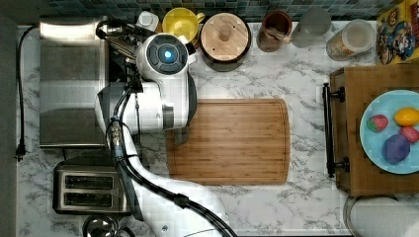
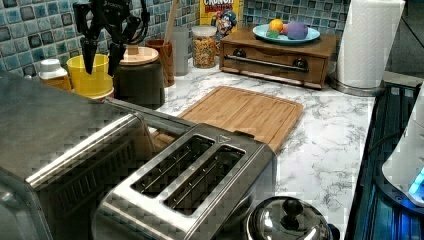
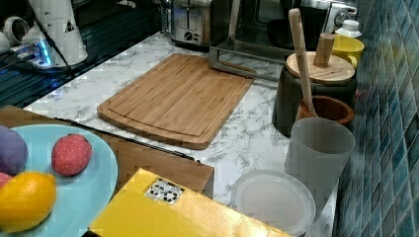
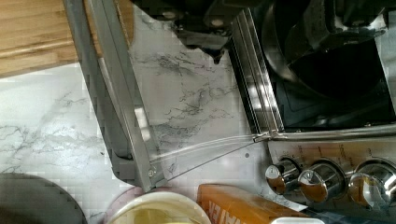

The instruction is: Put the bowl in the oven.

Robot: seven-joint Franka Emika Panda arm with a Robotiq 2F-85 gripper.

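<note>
The oven [image 1: 69, 84] stands at the top view's left with its glass door [image 4: 187, 107] folded down flat over the marble. The black bowl [image 4: 336, 70] sits inside the oven's cavity, partly hidden by one finger. In the left view my gripper [image 2: 102, 56] hangs open above the oven's door, near the yellow cup [image 2: 92, 75]; nothing is between its two dark fingers [image 2: 89, 52]. In the wrist view my gripper [image 4: 271, 28] straddles the cavity's front edge, one finger over the door, the other over the bowl. The oven [image 3: 281, 22] shows open in the right view.
A two-slot toaster [image 1: 91, 188] stands beside the oven. The bamboo cutting board [image 1: 230, 140] lies mid-counter. The wooden-lidded pot [image 1: 225, 39], a utensil crock [image 1: 274, 30] and jars line the back wall. A wooden box [image 1: 375, 133] carries a plate of fruit [image 1: 390, 131].
</note>
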